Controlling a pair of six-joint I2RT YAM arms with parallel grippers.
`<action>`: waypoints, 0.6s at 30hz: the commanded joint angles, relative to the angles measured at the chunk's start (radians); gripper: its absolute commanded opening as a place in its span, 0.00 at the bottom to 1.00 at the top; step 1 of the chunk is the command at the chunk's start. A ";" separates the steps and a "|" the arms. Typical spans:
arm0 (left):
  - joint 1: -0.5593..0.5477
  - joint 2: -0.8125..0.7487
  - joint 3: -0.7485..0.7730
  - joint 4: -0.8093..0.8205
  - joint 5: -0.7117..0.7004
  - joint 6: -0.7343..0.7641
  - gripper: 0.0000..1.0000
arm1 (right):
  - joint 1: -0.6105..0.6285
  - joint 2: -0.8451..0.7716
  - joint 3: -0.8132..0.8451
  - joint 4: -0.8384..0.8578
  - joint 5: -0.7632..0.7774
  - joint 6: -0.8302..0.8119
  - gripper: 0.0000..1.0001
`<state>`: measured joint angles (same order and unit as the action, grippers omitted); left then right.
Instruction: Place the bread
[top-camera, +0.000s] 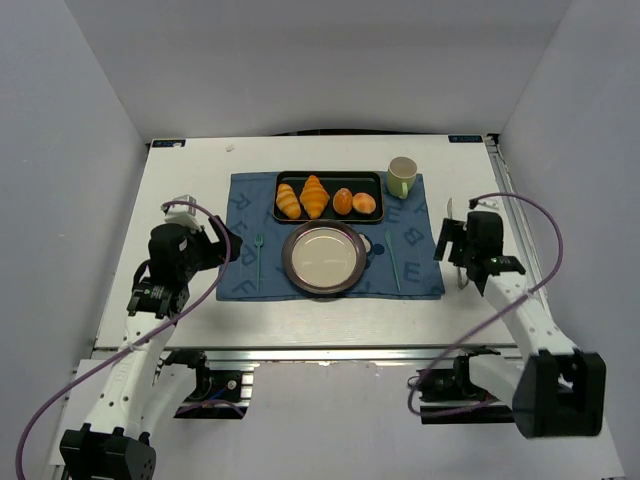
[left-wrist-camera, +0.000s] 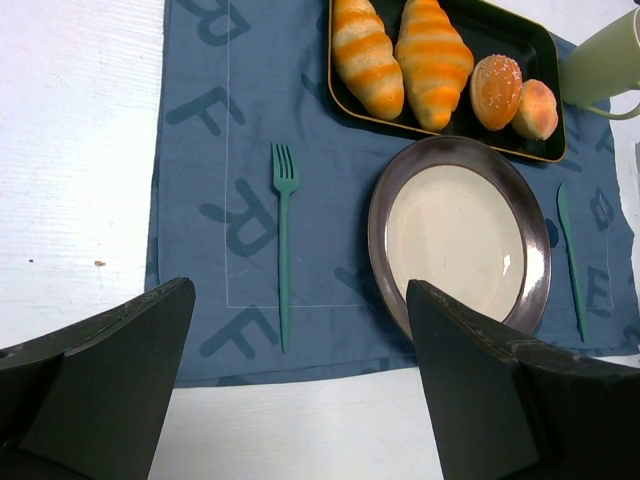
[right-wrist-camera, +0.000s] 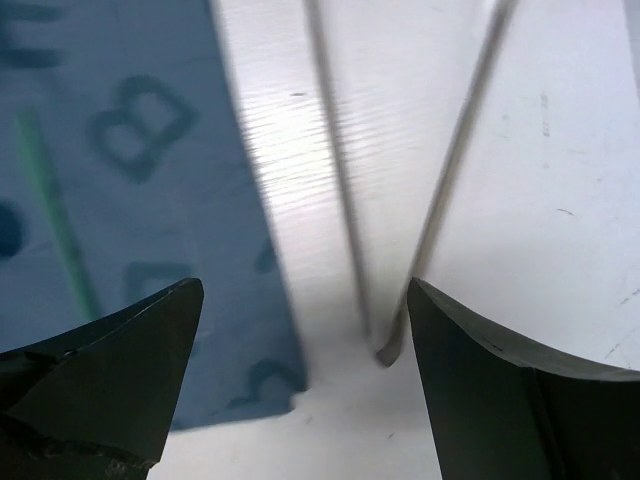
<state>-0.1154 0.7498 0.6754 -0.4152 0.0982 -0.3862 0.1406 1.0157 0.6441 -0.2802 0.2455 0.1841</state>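
Overhead view: a blue placemat (top-camera: 335, 235) is seen at the centre of the white table (top-camera: 190, 180). A black tray (top-camera: 330, 178) lies along the mat's upper edge. The bread is all in this tray: two croissants (top-camera: 315, 196) side by side in its left half and two small buns (top-camera: 365, 204) in its right half. A green mug (top-camera: 402, 176) stands just right of the tray. A dark-rimmed plate (top-camera: 291, 262) sits on the mat directly below the tray, right up against it. A green fork (top-camera: 258, 256) is laid to the left of the plate and a green knife (top-camera: 393, 258) to the right.

The left gripper (top-camera: 225, 245) is recorded at the mat's left edge, above the table. In the left wrist view its fingers (left-wrist-camera: 110, 370) are spread wide, with nothing between them; fork, plate and tray are seen beyond.

The right gripper (top-camera: 445, 240) is noted at the mat's right edge. In the right wrist view its fingers (right-wrist-camera: 110, 360) are likewise spread and hold nothing. Beneath them a blurred metal item, apparently tongs (right-wrist-camera: 343, 200), lies on the bare table beside the mat's edge.
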 joint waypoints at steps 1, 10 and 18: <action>-0.003 0.003 -0.011 0.023 0.018 -0.003 0.98 | -0.119 0.130 0.025 0.130 -0.126 -0.040 0.89; -0.003 0.019 -0.010 0.023 0.021 -0.002 0.98 | -0.265 0.345 0.068 0.216 -0.210 -0.092 0.89; -0.004 0.016 -0.013 0.024 0.020 -0.005 0.98 | -0.308 0.458 0.089 0.245 -0.244 -0.107 0.89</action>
<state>-0.1154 0.7727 0.6659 -0.4095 0.1112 -0.3862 -0.1551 1.4334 0.6842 -0.0849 0.0380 0.0986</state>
